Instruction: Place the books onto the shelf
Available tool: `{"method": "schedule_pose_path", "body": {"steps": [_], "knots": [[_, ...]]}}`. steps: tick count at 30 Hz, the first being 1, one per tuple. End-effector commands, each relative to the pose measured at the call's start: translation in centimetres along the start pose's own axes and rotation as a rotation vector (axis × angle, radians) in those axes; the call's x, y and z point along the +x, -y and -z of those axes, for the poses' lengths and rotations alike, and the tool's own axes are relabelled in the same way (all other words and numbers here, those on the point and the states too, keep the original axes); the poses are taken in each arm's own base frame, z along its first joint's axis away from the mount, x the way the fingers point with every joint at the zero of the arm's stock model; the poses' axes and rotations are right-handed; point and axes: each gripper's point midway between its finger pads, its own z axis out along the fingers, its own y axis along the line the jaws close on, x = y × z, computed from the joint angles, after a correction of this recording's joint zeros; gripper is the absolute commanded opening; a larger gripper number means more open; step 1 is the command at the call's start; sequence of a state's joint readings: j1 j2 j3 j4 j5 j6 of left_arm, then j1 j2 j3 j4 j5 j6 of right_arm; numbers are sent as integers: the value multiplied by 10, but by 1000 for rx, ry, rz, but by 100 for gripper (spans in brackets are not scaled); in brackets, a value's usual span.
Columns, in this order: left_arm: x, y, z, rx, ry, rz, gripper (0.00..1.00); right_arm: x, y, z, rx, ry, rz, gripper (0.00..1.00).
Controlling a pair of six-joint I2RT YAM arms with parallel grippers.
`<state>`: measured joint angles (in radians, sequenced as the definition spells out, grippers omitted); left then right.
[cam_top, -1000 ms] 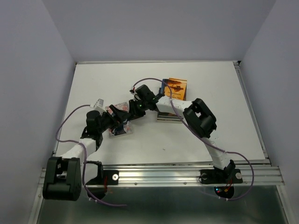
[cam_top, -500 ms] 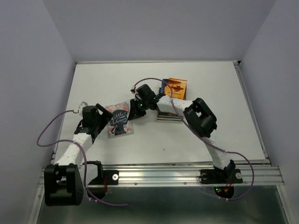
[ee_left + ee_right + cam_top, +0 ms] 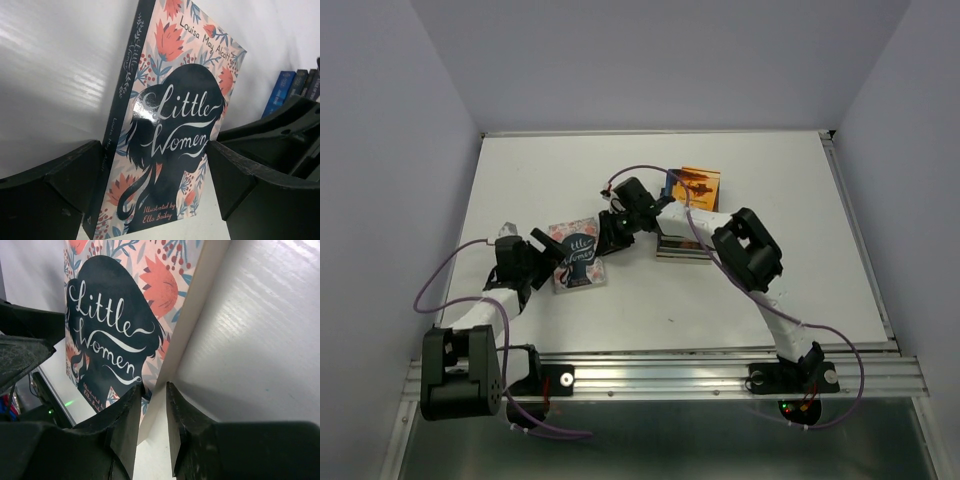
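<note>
A floral pink book titled "Little Women" (image 3: 577, 265) (image 3: 170, 140) (image 3: 110, 325) lies on the white table, left of centre. My right gripper (image 3: 605, 232) (image 3: 153, 387) is shut on the cream page edge at its far right corner. My left gripper (image 3: 552, 252) (image 3: 152, 147) stands open at the book's near left end, one finger beside the dark spine and one beside the other long edge. Further books are an orange one (image 3: 698, 185) and a low stack (image 3: 682, 250), seen as blue spines (image 3: 280, 92) in the left wrist view. The shelf is out of view.
The right arm (image 3: 750, 255) reaches across the stack of books. Grey walls close the table on the left, back and right. A metal rail (image 3: 660, 375) runs along the near edge.
The left gripper swung away to the left, then came back to the book's left end, leaving the cover in plain sight. The right gripper stayed on the book's edge.
</note>
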<state>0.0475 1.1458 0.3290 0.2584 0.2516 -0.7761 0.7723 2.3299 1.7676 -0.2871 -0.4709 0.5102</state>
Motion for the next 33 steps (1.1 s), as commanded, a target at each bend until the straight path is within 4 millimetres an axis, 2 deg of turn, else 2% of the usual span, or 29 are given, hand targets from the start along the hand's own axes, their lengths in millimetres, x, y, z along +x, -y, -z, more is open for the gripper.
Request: {"method": "schedule_pose_path", "body": {"steps": [1,3,4,7,8,12,17,24,28,29,33], "knots": [[46,42,13,307,-213,-37,91,34,37,-16,86,-114,-35,31],[46,61,22,419,-205,-50,88,37,38,-17,81,-126,-37,31],[44,81,33,531,-198,-67,84,39,38,-17,79,-135,-41,31],[34,116,55,701,-159,-128,80,44,37,-20,58,-160,-47,31],[39,128,62,743,-175,-146,79,45,35,-20,47,-168,-51,30],[31,149,70,792,-132,-167,80,44,32,-20,35,-169,-46,29],[25,156,58,776,-105,-155,80,47,30,-20,15,-184,-52,29],[31,145,6,658,-126,-124,78,56,27,-19,-18,-216,-54,28],[20,158,-11,658,-77,-77,76,64,30,-20,-17,-237,-62,28],[14,169,-11,694,-50,-72,76,66,29,-19,-25,-254,-64,27],[3,185,-13,721,-20,-39,75,71,38,-22,10,-276,-71,25]]}}
